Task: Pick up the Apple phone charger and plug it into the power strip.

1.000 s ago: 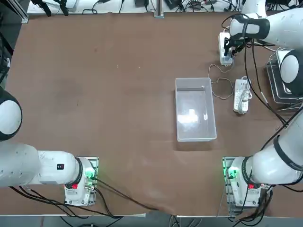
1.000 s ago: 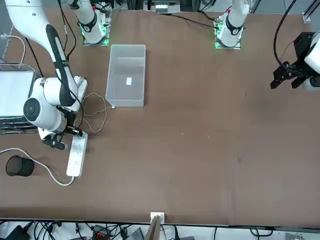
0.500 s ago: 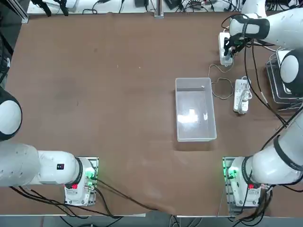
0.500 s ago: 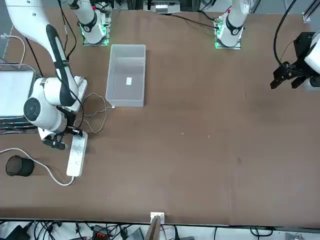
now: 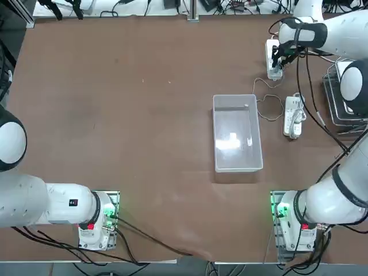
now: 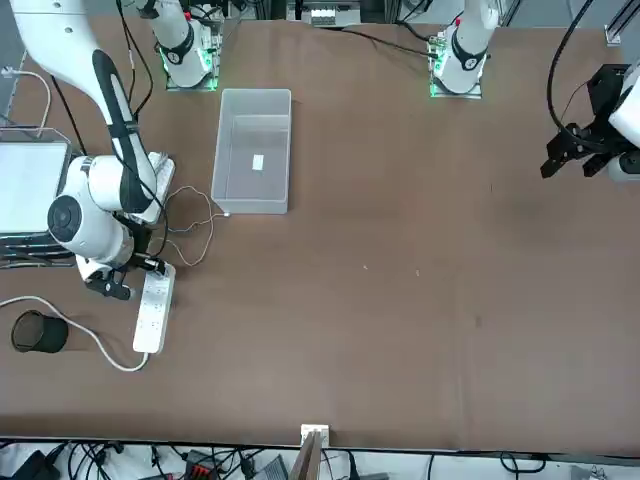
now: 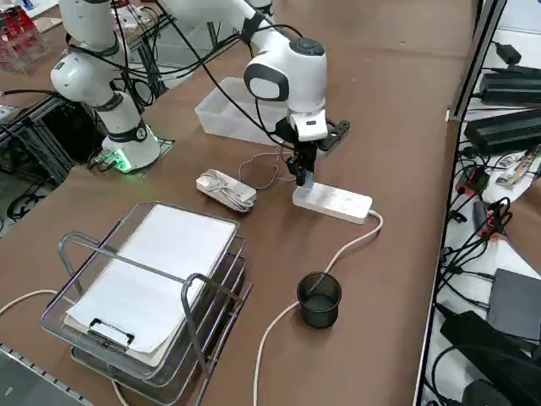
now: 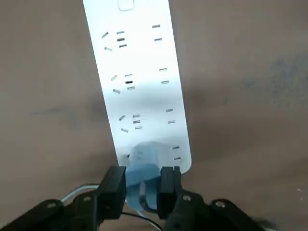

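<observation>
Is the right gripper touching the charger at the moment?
Touching: the right wrist view shows the right gripper's two fingers pressed against either side of the charger.

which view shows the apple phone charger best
The right wrist view: the charger block sits between the fingers of the right end effector, over one end of the power strip. The right side view shows just a sliver under the end effector; in the top and front views I can't make the block out, only thin white cable.
</observation>
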Available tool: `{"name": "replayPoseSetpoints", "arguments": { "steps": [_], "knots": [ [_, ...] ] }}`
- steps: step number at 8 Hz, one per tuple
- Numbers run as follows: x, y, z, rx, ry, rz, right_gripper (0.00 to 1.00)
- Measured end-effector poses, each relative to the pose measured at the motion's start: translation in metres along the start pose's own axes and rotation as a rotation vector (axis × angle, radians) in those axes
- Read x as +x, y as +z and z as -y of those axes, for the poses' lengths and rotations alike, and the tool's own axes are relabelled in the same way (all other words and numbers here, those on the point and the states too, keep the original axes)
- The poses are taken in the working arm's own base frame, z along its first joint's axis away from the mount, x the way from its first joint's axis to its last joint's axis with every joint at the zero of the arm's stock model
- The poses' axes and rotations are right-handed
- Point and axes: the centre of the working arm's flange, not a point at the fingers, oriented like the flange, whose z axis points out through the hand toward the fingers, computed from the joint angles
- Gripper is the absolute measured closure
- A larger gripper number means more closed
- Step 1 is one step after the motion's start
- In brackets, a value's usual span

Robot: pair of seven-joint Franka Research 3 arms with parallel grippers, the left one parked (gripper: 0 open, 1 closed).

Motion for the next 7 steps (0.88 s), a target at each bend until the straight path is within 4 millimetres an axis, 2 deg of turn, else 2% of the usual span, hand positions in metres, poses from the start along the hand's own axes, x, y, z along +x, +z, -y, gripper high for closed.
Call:
{"name": "replayPoseSetpoints", "arguments": {
  "steps": [7],
  "knots": [
    [-0.002,0.002,-0.0016,0.008,-0.002,-0.032,0.63]
  ]
}}
